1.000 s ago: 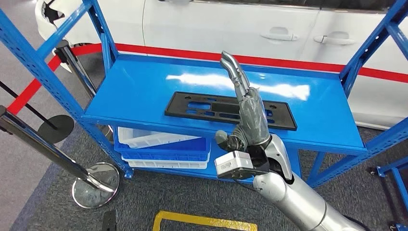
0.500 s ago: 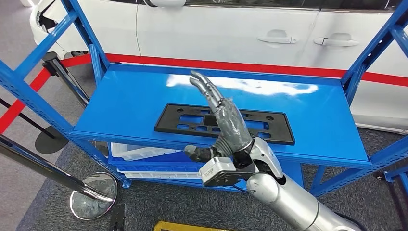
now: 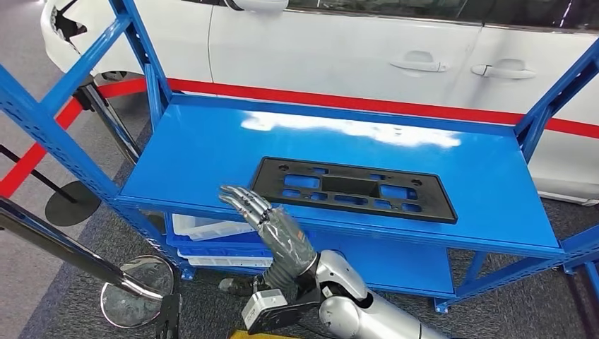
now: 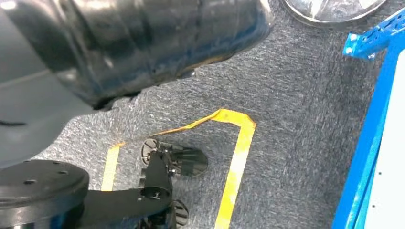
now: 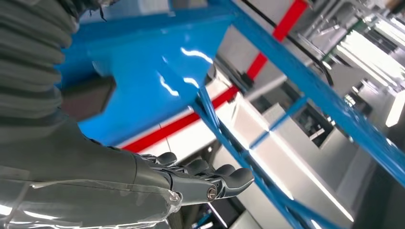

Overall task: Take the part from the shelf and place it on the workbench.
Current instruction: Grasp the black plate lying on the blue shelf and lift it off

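The robot's right hand hung empty at the near edge of the glossy blue metal shelf, fingers stretched straight and loosely apart, palm open, nothing in it. Just right of those fingertips and a little farther in, the flat black plastic part with rectangular cut-outs lay flat on the shelf, apart from the hand. Right wrist view: the dark fingers reached out past the blue shelf frame. The reach looked like the step in hand; to do it well the hand probably needed to go right, slide fingers under the part's near long edge and clamp with the thumb on top. The left hand's state, I could not tell
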